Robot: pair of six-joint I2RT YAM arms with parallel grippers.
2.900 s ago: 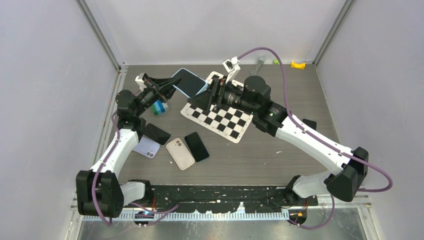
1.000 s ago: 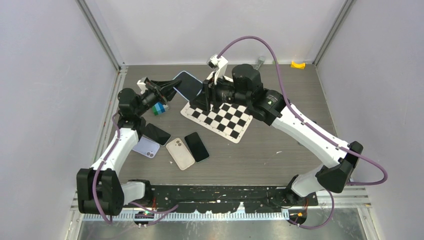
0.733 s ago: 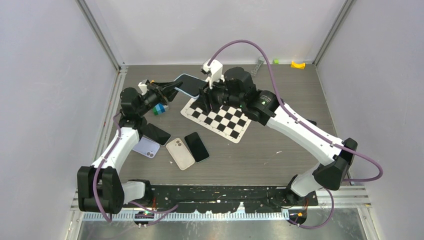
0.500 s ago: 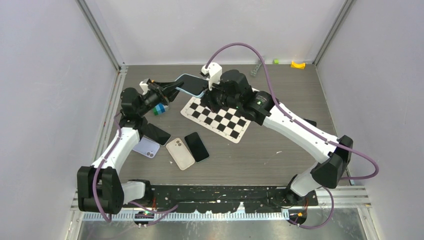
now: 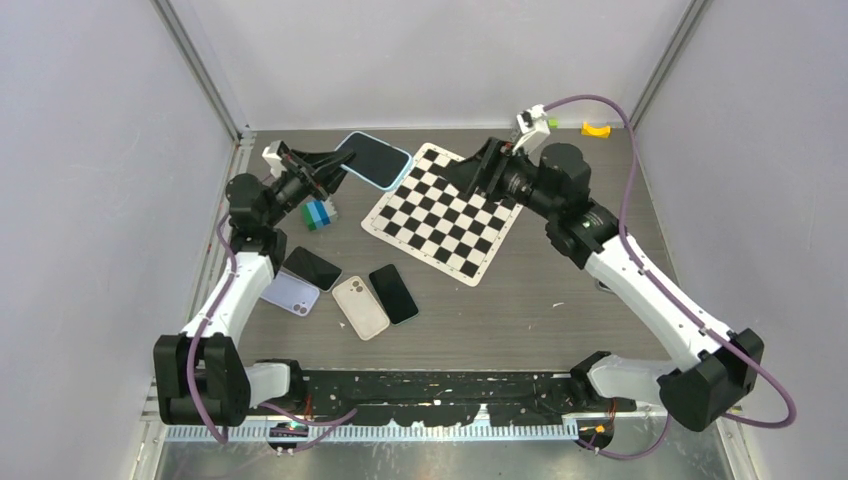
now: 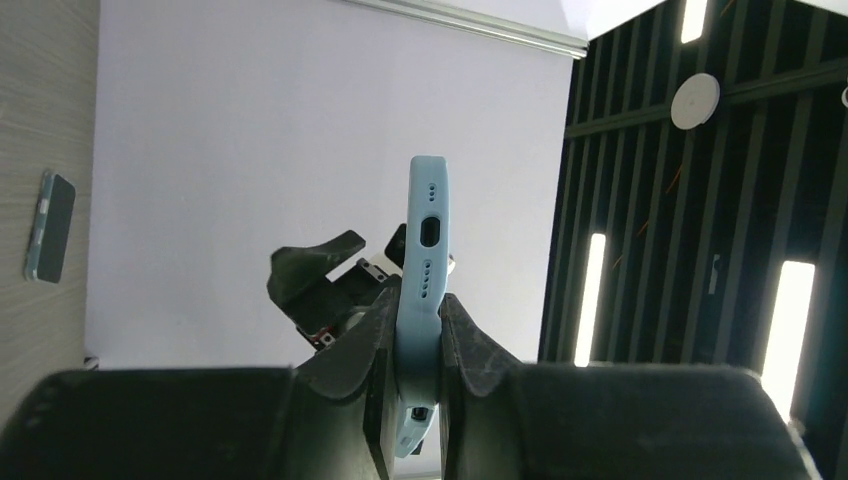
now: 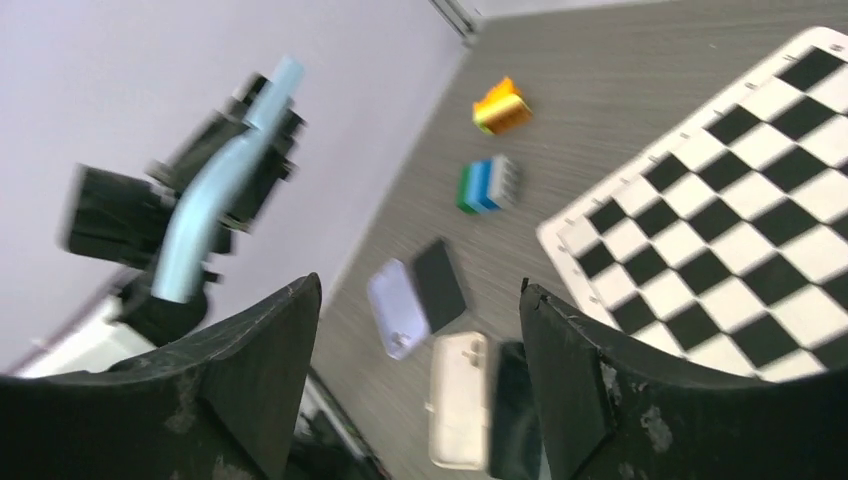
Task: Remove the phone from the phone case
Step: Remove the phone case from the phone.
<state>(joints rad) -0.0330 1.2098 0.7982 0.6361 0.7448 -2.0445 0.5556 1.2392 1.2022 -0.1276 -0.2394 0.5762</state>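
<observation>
left hand (image 6: 418, 306) grips the light blue phone case (image 6: 427, 200) by its edge, dark phone (image 5: 370, 161) seated inside it; right hand (image 7: 418, 290) stands wide and empty, well apart.

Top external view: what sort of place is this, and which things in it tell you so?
Probably a robotics lab test cell: the left arm and right arm bolted at the near edge of a table, plain panel walls boxing it in, and a checkerboard sheet lying on it.
</observation>
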